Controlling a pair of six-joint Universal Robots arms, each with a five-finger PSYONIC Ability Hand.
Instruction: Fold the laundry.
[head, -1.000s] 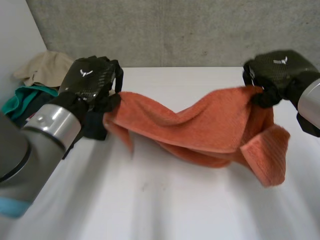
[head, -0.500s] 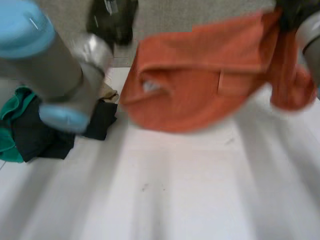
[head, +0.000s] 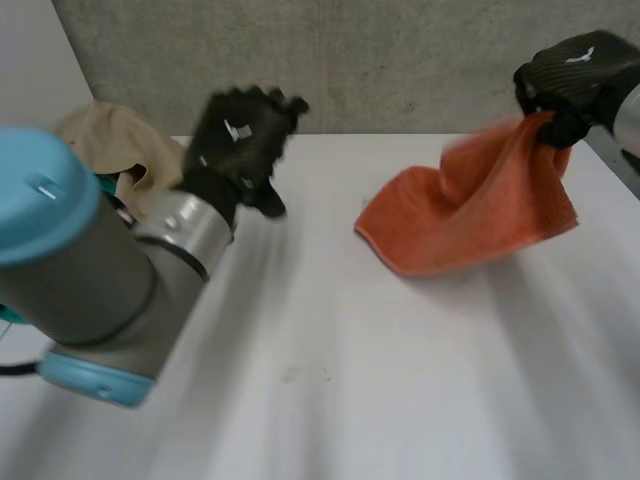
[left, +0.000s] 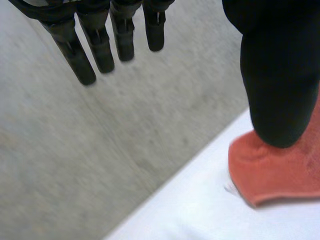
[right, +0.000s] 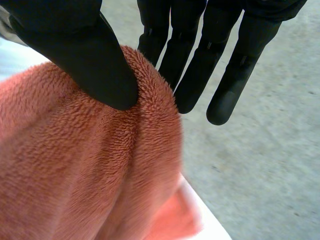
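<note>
Step in hand: opening out the orange towel (head: 470, 215) for its first fold. Right hand (head: 575, 80) has thumb and fingers (right: 187, 75) clamped on an upper edge, and the towel's lower part hangs above the tabletop (head: 350, 380). Left hand (head: 240, 145) is empty, its fingers (left: 75, 50) straight and apart. Next, probably: left hand takes a free corner, then lay it flat.

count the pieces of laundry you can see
3: the orange towel hangs from the right hand over the table; a beige and a teal garment lie behind the left arm. That arm may hide more.
</note>
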